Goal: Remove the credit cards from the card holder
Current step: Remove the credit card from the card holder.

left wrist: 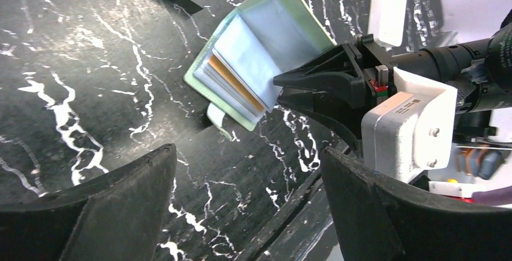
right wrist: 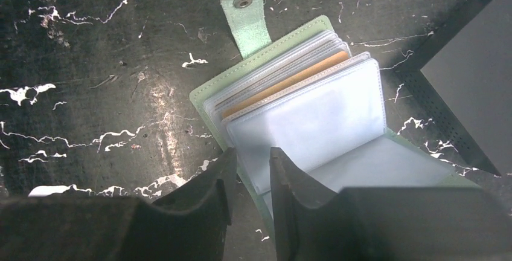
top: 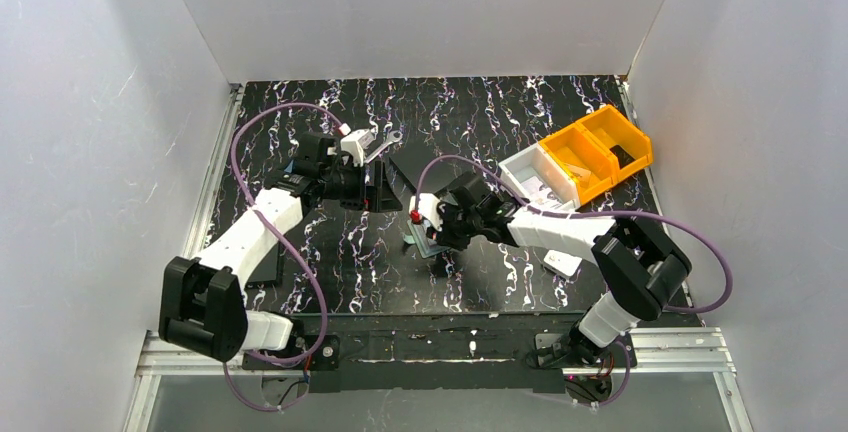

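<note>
The right end effector hides part of the card holder; the tan credit card shows only an edge

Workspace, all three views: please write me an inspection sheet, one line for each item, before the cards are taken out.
Surface: table, black with white veining.
Job's things: card holder lies open, snap strap undone; the edge of one tan credit card shows among its clear sleeves, not yet out.
Clutter: yellow bin, white bin beside it, black plate, small white piece near the right arm.
Grippers: left gripper, jaws wide, holding nothing; right gripper, jaws narrow at the holder's near edge, grip cannot be told.
Cables: purple cable loops on each arm, clear of the holder.
Surroundings: white walls; metal rail at the near edge.
</note>
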